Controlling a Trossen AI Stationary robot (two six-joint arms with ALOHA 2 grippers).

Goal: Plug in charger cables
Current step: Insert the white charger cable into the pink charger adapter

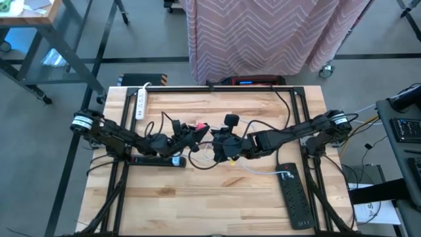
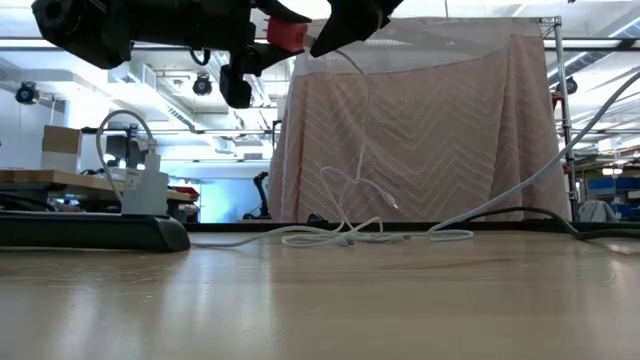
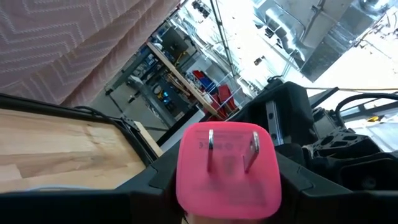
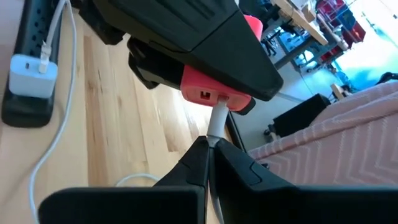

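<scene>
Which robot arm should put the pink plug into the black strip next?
Probably the left. Its pincer holds the red-pink plug block, prongs out, beyond the right end of the black power strip on its own side. The right pincer only pinches the thin white cord at that block.

You see the whole table (image 1: 217, 197) from straight overhead, curtain (image 1: 263, 33) at twelve o'clock. Your low camera sits at tabletop level, facing that curtain. Each wrist camera looks close-up at the red-pink plug block (image 3: 227, 168), which all four views share.
</scene>
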